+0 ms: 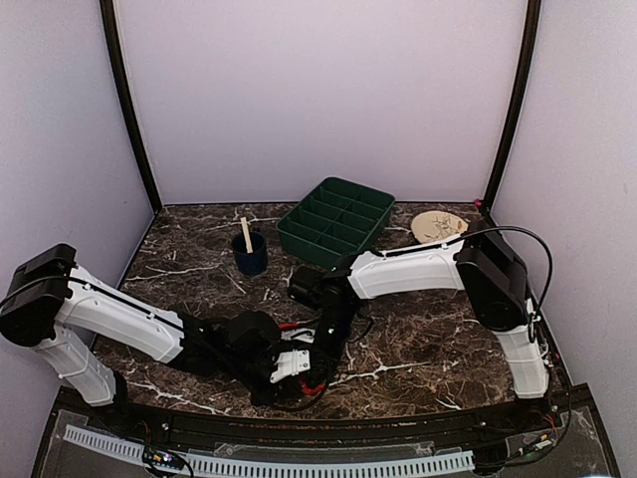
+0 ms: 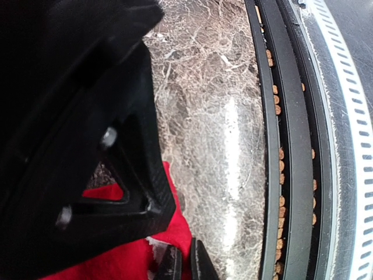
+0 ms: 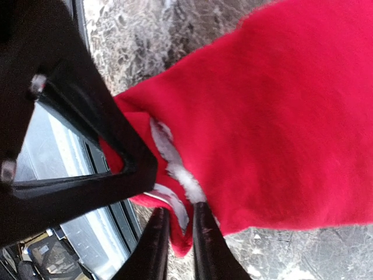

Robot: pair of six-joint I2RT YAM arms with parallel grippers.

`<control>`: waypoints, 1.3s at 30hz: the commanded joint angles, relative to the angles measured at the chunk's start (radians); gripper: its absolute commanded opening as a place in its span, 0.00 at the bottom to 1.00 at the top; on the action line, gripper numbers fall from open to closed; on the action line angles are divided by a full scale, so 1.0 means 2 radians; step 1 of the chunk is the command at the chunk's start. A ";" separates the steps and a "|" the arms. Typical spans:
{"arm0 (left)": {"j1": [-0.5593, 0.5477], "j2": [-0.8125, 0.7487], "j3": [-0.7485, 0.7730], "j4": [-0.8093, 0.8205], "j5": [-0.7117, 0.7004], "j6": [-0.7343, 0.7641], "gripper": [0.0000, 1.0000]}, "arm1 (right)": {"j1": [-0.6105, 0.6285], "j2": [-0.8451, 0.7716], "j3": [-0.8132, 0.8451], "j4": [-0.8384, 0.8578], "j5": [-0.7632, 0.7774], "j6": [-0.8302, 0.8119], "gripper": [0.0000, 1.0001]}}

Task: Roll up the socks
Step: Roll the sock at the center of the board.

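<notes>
At the bench's (image 1: 418, 349) near edge, the left fingers (image 2: 170, 267) pinch the red sock (image 3: 291, 116) while the right fingers (image 3: 152, 245), barely parted round its edge, grip unclear, may drop it.

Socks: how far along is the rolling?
No roll shows yet. In hand: the left gripper is shut on the red sock, and the right gripper straddles its white-patched end, grip unclear. Left: rolling it; the other sock isn't in sight.

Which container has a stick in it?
The dark blue cup, left of the green tray: a pale stick pokes up from it. The tray has none.
</notes>
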 commanded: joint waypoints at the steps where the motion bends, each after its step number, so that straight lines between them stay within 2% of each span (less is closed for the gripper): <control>1: 0.005 0.011 0.004 -0.055 -0.011 -0.041 0.00 | 0.007 -0.012 -0.002 0.015 -0.021 0.007 0.18; 6: 0.005 0.008 0.006 -0.059 -0.025 -0.060 0.00 | 0.001 -0.020 -0.017 0.031 -0.022 0.016 0.26; 7: 0.005 0.007 0.006 -0.057 -0.028 -0.067 0.00 | 0.000 -0.023 -0.022 0.036 -0.023 0.018 0.31; 10: 0.005 0.002 0.002 -0.050 -0.040 -0.086 0.00 | -0.006 -0.034 -0.036 0.053 -0.027 0.025 0.37; 13: 0.005 0.002 0.001 -0.044 -0.045 -0.103 0.00 | -0.012 -0.044 -0.049 0.071 -0.032 0.033 0.50; 39: 0.009 -0.009 -0.046 0.018 -0.047 -0.201 0.00 | -0.051 -0.116 -0.141 0.187 -0.022 0.087 0.49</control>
